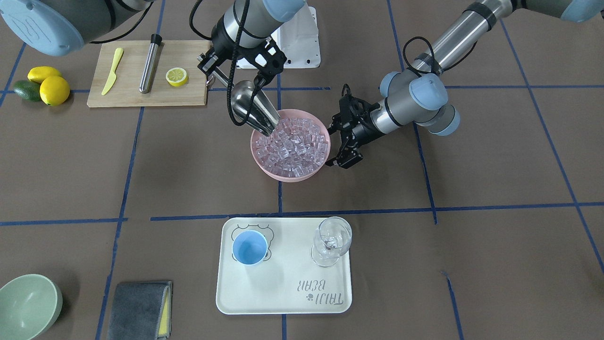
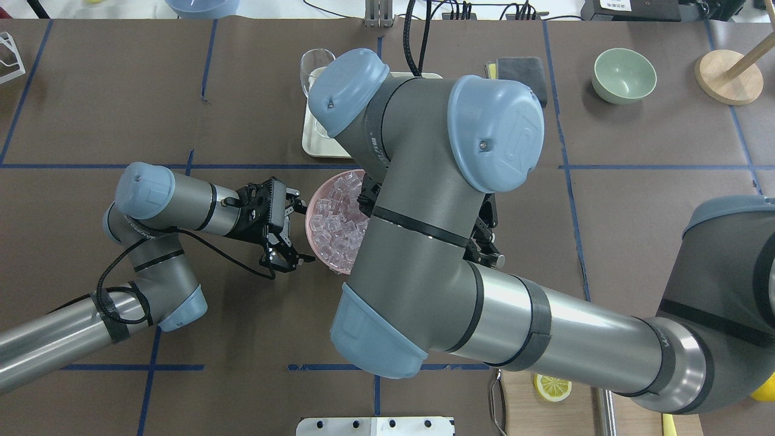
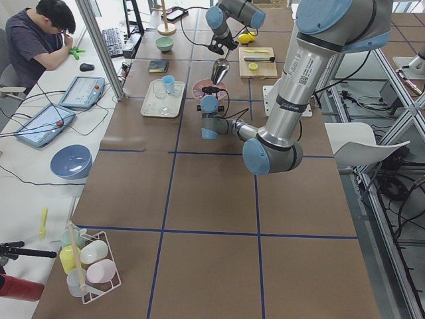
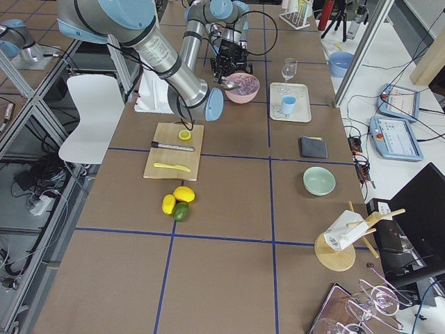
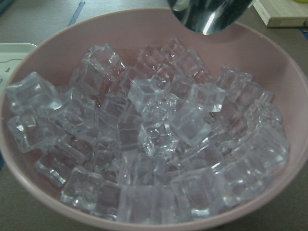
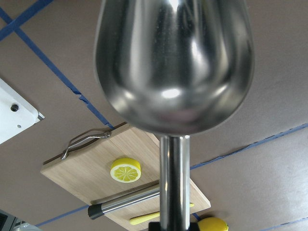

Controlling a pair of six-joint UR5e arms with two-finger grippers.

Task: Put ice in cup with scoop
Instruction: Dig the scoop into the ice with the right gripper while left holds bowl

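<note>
The ice (image 1: pixel 292 148) fills a pink bowl (image 1: pixel 283 175) at mid-table. My right gripper (image 1: pixel 211 71) is shut on the thin handle of the steel scoop (image 1: pixel 252 111). The scoop tilts mouth-down, its lip above the cubes at the bowl's robot-side rim. The right wrist view shows the scoop's (image 6: pixel 173 62) rounded underside. My left gripper (image 1: pixel 342 144) is open and empty, close beside the bowl's rim. Its wrist view shows the ice (image 5: pixel 159 139) and the scoop's tip (image 5: pixel 207 14). The light-blue cup (image 1: pixel 249 248) stands upright and empty on a white tray (image 1: pixel 283 293).
A clear stemmed glass (image 1: pixel 331 241) stands on the tray beside the cup. A cutting board (image 1: pixel 146 97) holds a yellow knife (image 1: pixel 112 71), a steel tube (image 1: pixel 150 63) and a lemon half (image 1: pixel 176 76). Lemons (image 1: pixel 54 89), a green bowl (image 1: pixel 26 307) and a grey cloth (image 1: pixel 139 309) lie nearby.
</note>
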